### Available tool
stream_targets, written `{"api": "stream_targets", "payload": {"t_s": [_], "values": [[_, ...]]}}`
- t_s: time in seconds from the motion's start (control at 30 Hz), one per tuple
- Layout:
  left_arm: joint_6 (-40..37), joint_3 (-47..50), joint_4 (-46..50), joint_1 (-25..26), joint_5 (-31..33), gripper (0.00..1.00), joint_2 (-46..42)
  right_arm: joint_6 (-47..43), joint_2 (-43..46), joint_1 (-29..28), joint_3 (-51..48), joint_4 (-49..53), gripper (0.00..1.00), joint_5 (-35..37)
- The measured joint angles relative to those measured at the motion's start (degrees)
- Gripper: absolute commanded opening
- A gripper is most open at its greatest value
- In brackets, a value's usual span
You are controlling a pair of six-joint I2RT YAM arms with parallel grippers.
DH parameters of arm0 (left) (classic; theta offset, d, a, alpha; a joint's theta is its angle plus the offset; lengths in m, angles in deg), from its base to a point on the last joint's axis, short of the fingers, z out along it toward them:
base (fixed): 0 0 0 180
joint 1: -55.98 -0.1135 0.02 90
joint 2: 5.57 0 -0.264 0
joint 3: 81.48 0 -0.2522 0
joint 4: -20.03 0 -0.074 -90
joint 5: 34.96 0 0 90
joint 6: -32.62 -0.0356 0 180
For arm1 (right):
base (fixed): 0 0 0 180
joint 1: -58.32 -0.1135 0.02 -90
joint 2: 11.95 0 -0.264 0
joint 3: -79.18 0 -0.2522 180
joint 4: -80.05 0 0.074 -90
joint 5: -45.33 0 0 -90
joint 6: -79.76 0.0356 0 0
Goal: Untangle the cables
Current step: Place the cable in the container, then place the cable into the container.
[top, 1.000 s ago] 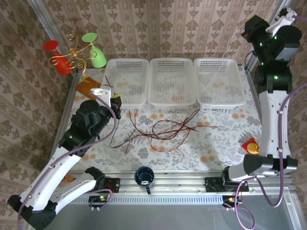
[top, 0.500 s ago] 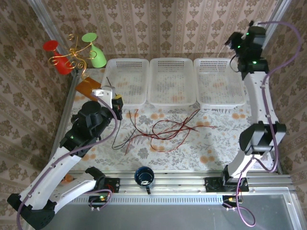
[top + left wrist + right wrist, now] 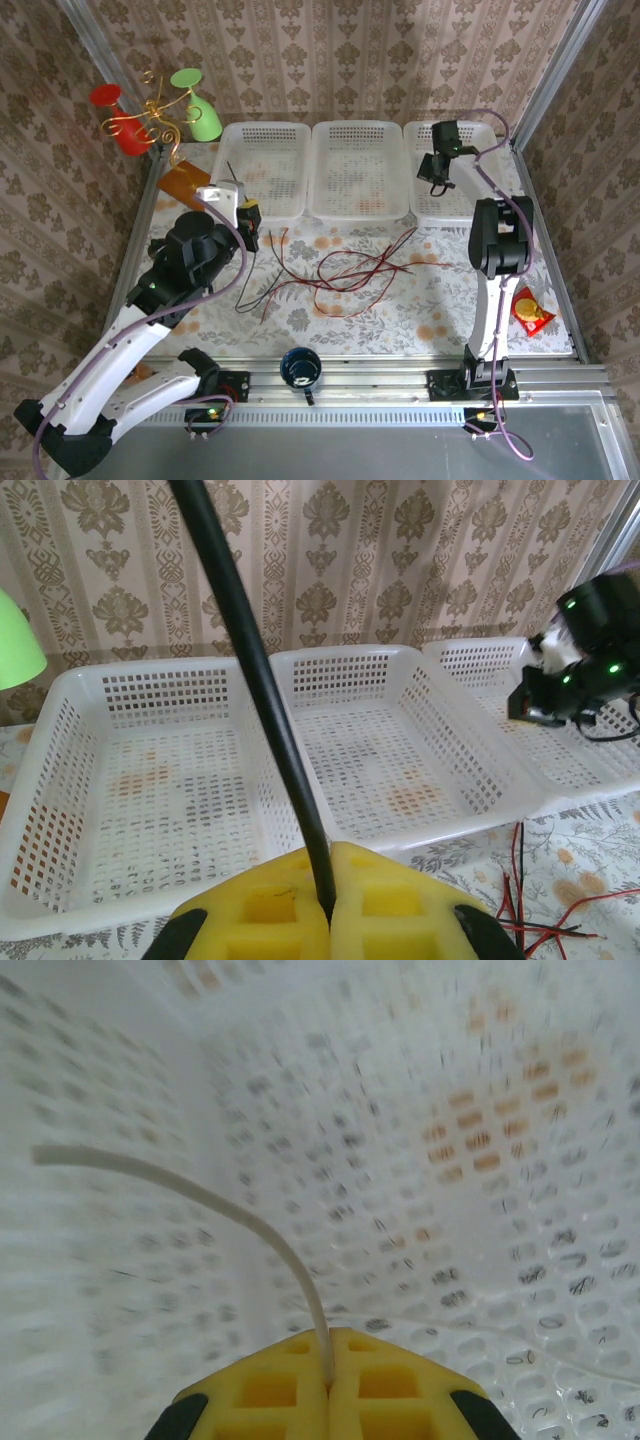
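Cables (image 3: pixel 345 268): thin red and black wires in a loose bunch on the flowered tablecloth (image 3: pixel 440 300), just in front of the middle basket (image 3: pixel 358 170). The strands cross one another.

Left claw (image 3: pixel 330 912): closed. Its yellow pads (image 3: pixel 265 910) are pressed together with one black wire (image 3: pixel 262 695) pinched in the seam. Above the pads the wire's free end rises and leans left. From overhead, the rest of that wire drops from the claw and curls onto the cloth at the left side of the bunch. The claw sits by the front edge of the left basket (image 3: pixel 265 165).

Right claw (image 3: pixel 328 1360): also closed, gripping a thin white wire (image 3: pixel 215 1203) that arcs up and away to the left. From overhead, the claw hangs over the right basket (image 3: pixel 425 205), and its wrist view shows the mesh close by. That view is blurred, so I cannot tell whether the wire touches the basket floor.

Also noted: a blue cup (image 3: pixel 300 367) at the near edge and a red-and-yellow packet (image 3: pixel 530 310) on the cloth beside the right arm.
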Motion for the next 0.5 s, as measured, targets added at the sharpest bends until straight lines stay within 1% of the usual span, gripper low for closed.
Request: {"api": "stream_targets", "payload": {"t_s": [0.07,0.1,0.13,0.2,0.27,0.37,0.5], "values": [[0.09,0.0,0.0,0.26,0.2,0.0,0.07,-0.46,-1.6,0.35,0.26,2.03,0.13,-0.07],[0.13,0.0,0.0,0.31,0.22,0.0,0.07,-0.57,-2.1,0.52,0.52,3.21,0.18,-0.2],[0.13,0.0,0.0,0.39,0.31,0.0,0.15,-0.81,-2.36,0.59,0.83,4.07,0.23,-0.22],[0.13,-0.13,0.0,0.59,0.46,0.0,0.48,-1.36,-2.49,0.76,1.7,5.57,0.38,-0.42],[0.11,-0.74,0.07,0.68,0.39,0.0,1.36,-1.57,-2.47,1.2,3.08,6.71,0.49,-0.9],[0.02,-3.15,0.15,0.7,0.31,0.0,3.21,-1.51,-1.4,1.79,3.65,7.08,0.61,-2.67],[-0.98,-8.17,0.33,0.92,-0.22,0.0,5.35,-1.11,3.28,2.03,3.54,8.46,0.76,-5.05]]}}
